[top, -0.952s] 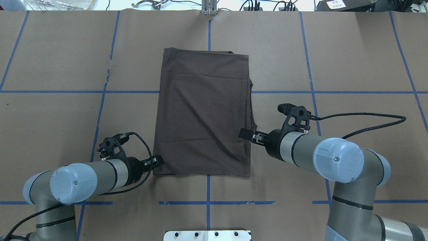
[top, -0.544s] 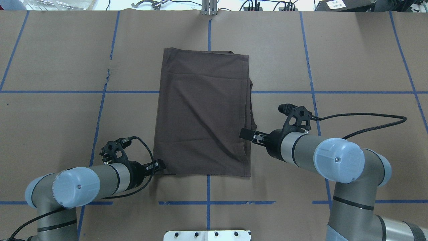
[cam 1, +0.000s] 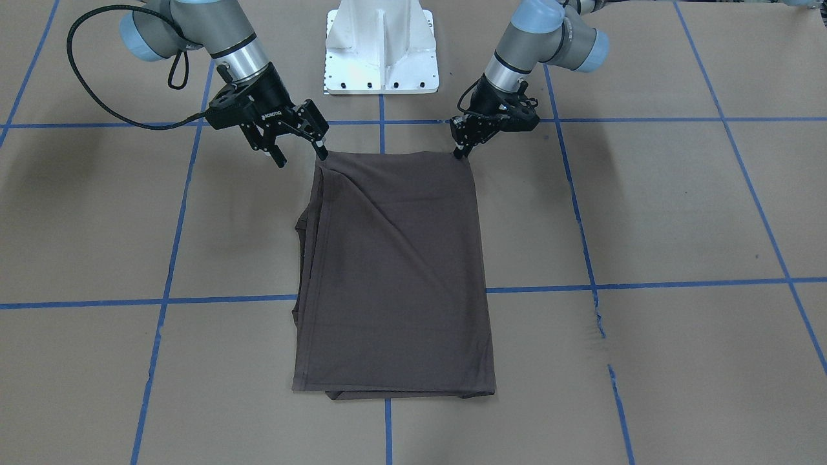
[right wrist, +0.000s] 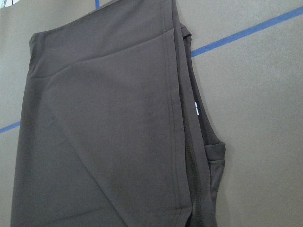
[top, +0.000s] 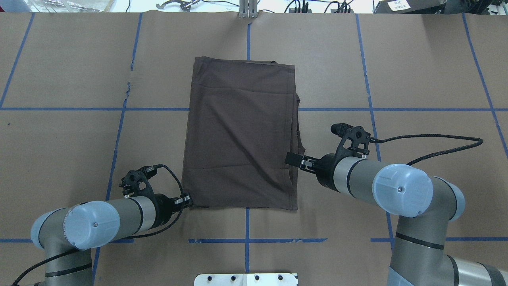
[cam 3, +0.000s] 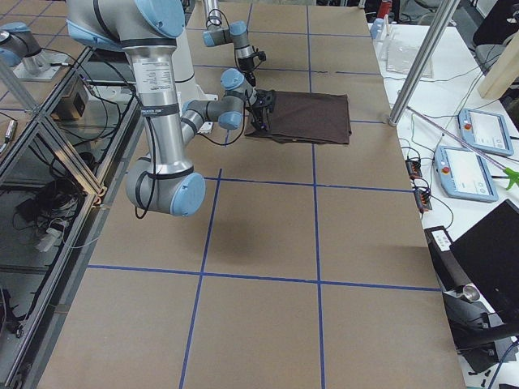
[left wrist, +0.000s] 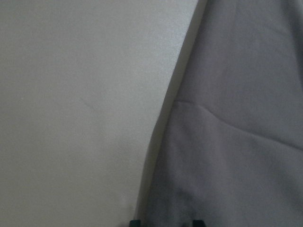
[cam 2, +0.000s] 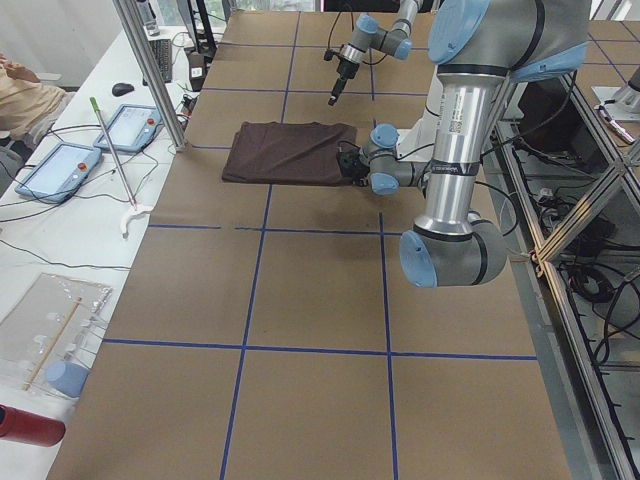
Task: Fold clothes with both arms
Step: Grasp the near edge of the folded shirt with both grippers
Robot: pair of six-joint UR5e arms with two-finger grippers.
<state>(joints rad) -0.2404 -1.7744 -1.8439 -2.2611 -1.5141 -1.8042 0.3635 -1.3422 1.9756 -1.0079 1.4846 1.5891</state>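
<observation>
one dark brown t-shirt lies flat mid-counter, folded into a long narrow rectangle with its long axis running away from the robot. sleeve layers stick out a bit along its right edge. in the right wrist view a small white label peeks between those layers. a diagonal crease crosses the top layer from the robot-side end. blue tape lines grid the brown paper, and one passes under the shirt.

left gripper is down at the shirt's robot-side left corner, fingers narrow, tips right at the cloth. the left wrist view is pressed close: two finger tips show at the bottom edge with shirt fabric between them, and the shirt's edge runs up beside bare counter. cannot tell whether it actually pinches the cloth or only touches it.

right gripper is spread wide, holding nothing, above the shirt's right edge near the robot-side end. in the front view one finger tip is just by the corner and the other is out over bare counter. the right wrist view looks down on the folded layers from a height, no fingers in frame.

left arm reaches in low from the left, right arm from the right. white pedestal base sits between the arms at the robot's edge of the counter.
</observation>
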